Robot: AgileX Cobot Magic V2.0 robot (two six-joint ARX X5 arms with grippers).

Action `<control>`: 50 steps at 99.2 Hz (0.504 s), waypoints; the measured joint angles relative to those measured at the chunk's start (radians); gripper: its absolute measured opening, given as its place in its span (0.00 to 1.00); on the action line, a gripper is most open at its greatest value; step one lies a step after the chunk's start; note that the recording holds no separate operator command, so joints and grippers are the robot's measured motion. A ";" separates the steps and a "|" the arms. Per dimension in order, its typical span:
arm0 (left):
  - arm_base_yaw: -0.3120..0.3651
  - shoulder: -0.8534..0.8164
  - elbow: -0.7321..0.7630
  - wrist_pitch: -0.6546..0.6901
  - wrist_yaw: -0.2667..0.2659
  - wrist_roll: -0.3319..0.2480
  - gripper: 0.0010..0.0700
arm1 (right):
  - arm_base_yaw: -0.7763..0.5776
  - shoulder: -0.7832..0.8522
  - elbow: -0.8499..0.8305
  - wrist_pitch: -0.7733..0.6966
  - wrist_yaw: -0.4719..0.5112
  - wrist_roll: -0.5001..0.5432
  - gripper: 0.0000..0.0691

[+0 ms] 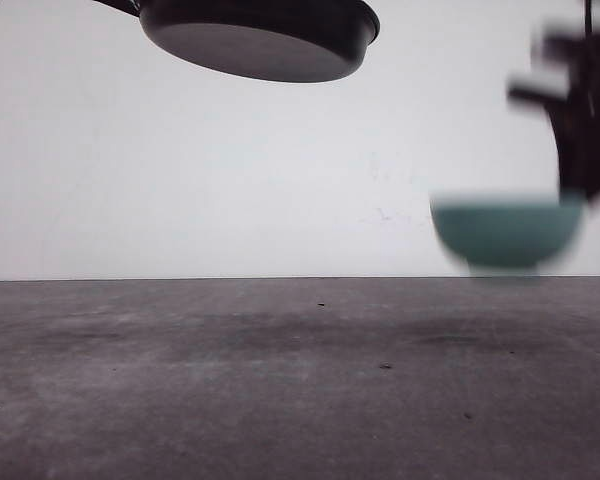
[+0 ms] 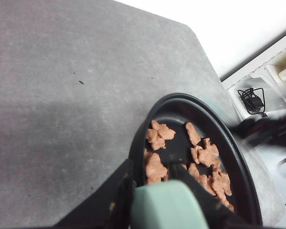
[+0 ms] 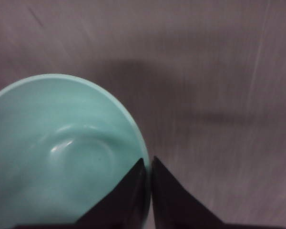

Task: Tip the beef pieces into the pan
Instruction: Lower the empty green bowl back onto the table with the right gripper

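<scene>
**Beef in pan, both vessels airborne**

Left: pan (image 1: 260, 38) is held high over the table's (image 1: 280, 380) left half, roughly level. Left gripper (image 2: 155, 188) is clenched on the handle (image 2: 167, 207), fingers either side of the mint-green grip. Beef (image 2: 200, 160) lies scattered in the pan, mostly toward the handle side, none on the table.

Handling, my read: the pan is stiff and the heaviest item here, and gripped at the handle it hangs far out, so any slip shows up as rotation. Hold close to the neck and keep it level; the chunks are light, loose and will slide with tilt.

Right: bowl (image 1: 508, 232) hangs above the table's right side, blurred from motion. Right gripper (image 3: 148, 186) pinches its rim, one finger inside, one outside. The bowl interior reads empty. It looks light, hard and smooth, so a rim pinch can slip; set it down gently, it may chip.

Pour looks done.
</scene>
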 joint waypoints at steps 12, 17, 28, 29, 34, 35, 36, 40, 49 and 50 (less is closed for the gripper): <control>0.000 0.006 0.000 0.000 0.000 0.000 0.13 | 0.007 0.016 -0.076 0.027 -0.012 0.017 0.02; 0.000 0.006 0.000 0.000 0.000 0.000 0.13 | 0.018 0.018 -0.089 0.053 -0.012 0.021 0.02; 0.000 0.007 0.000 0.000 0.000 0.000 0.13 | 0.039 0.022 -0.098 0.071 -0.009 0.027 0.02; 0.000 0.007 0.000 0.000 0.000 0.000 0.13 | 0.042 0.022 -0.098 0.073 -0.009 0.028 0.02; 0.000 0.008 0.000 0.000 0.000 0.000 0.13 | 0.051 0.022 -0.098 0.088 -0.009 0.029 0.02; 0.000 0.008 0.000 0.000 0.000 0.000 0.13 | 0.053 0.022 -0.098 0.090 -0.010 0.029 0.02; 0.000 0.008 0.000 0.000 0.000 0.000 0.13 | 0.055 0.022 -0.098 0.093 -0.009 0.029 0.02; 0.000 0.008 0.000 0.000 0.000 0.000 0.13 | 0.060 0.022 -0.098 0.098 -0.007 0.029 0.06; 0.000 0.007 0.000 -0.004 0.000 0.000 0.13 | 0.068 0.022 -0.098 0.098 0.015 0.034 0.38; 0.000 0.008 0.000 -0.005 0.000 0.001 0.13 | 0.068 0.022 -0.098 0.098 0.015 0.034 0.42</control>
